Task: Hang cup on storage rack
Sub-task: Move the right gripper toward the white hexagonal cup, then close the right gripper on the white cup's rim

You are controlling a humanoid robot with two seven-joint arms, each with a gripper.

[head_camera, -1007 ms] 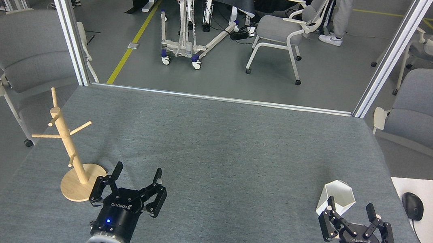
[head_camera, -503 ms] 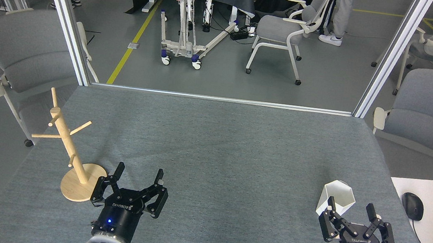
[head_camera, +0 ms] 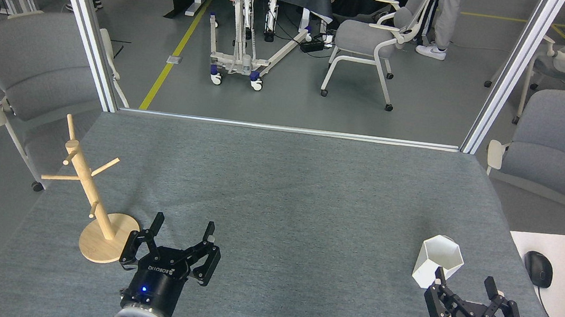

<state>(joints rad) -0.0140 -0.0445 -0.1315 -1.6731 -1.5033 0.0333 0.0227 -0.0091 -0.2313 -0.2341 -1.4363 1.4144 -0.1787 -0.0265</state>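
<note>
Grey mat [head_camera: 284, 190]: right gripper [head_camera: 465, 278] backed off cup [head_camera: 438, 258], fingers wide, empty. Left gripper [head_camera: 184, 221] wide beside rack [head_camera: 90, 190]. Grasp not started.

The only readable lettering is the brand ROBOTIQ, printed in white on the black body of the left claw [head_camera: 183, 230] near the table's near edge; it appears upside down from the head view. The right claw [head_camera: 464, 288], by the table's near right corner, carries the same kind of white mark on its body, but there it is too small and blurred to read for certain. No other text, number or sign is legible.
</note>
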